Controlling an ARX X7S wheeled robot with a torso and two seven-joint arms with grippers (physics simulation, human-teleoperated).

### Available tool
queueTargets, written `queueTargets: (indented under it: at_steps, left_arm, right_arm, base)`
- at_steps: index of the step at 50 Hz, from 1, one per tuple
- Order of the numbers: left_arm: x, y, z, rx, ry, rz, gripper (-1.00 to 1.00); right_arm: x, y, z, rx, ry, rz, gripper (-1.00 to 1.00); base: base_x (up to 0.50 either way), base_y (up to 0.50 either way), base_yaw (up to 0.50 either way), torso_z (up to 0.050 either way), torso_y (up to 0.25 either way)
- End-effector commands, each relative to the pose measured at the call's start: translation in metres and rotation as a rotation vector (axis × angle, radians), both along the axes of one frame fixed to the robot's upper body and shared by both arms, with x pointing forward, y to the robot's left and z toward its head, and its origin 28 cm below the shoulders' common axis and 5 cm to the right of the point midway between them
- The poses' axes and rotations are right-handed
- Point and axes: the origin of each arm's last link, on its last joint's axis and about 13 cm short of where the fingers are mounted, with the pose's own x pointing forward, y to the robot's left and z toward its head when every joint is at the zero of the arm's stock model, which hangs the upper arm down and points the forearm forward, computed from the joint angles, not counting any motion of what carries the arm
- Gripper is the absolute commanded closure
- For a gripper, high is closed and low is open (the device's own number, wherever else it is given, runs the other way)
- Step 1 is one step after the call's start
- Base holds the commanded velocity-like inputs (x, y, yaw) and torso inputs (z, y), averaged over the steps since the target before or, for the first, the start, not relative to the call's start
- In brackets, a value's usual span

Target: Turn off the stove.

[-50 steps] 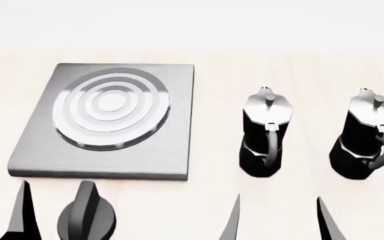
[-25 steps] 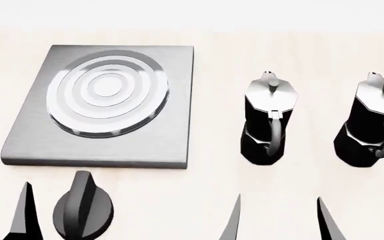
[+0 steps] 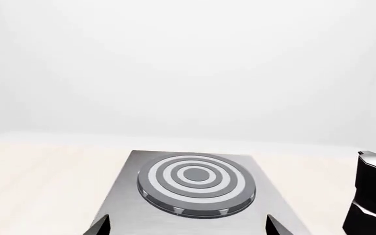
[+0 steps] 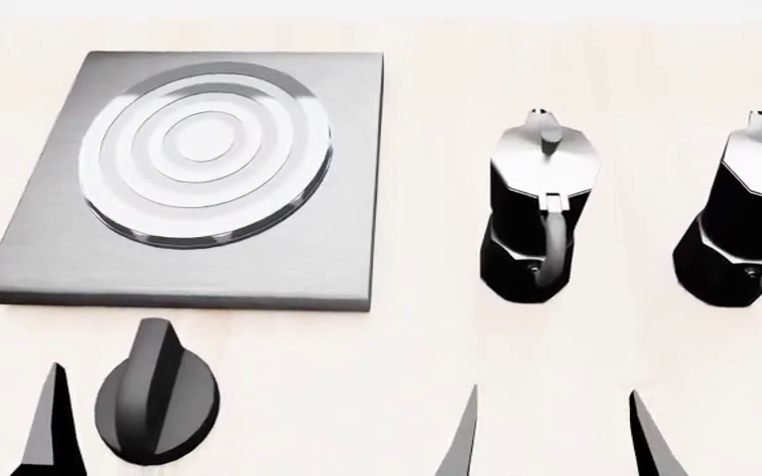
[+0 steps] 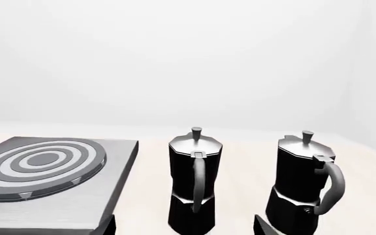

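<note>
The left gripper [image 4: 103,436] hung spread around the knob [image 4: 156,402], at the stove's [image 4: 37,268] six o'clock; its second finger was possibly hidden, so closing might slip off the ridge.

Simulated kitchen: stove [image 4: 190,174], moka pots [image 4: 536,213]

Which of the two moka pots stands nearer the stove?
The left moka pot, whole in the head view, stands nearer the stove; bare table lies between them. The other moka pot sits farther right, cut by the picture's edge.
</note>
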Motion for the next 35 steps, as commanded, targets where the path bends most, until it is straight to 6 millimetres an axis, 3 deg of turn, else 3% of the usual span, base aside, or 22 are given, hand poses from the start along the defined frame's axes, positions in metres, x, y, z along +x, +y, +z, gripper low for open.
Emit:
queueTargets:
  at_steps: [1, 21, 35]
  left_arm:
    - [0.0, -0.0003, 0.0, 0.0, 0.0, -0.002, -1.0]
    - [0.0004, -0.0009, -0.0011, 0.006, 0.007, -0.01, -1.0]
    - [0.0001, -0.0024, -0.0021, 0.005, 0.002, 0.003, -1.0]
  right_arm:
    - [0.0001, -0.0002, 0.0001, 0.0, -0.001, 0.0, -1.0]
    - [-0.0004, -0.0005, 0.0006, 0.003, -0.004, -0.002, -1.0]
    - [0.0, -0.0002, -0.0007, 0.005, 0.001, 0.003, -1.0]
  base:
    - [0.0, 0.0, 0.0, 0.0, -0.076]
    - [0.0, 0.0, 0.0, 0.0, -0.07]
    - [0.0, 0.0, 0.0, 0.0, -0.005]
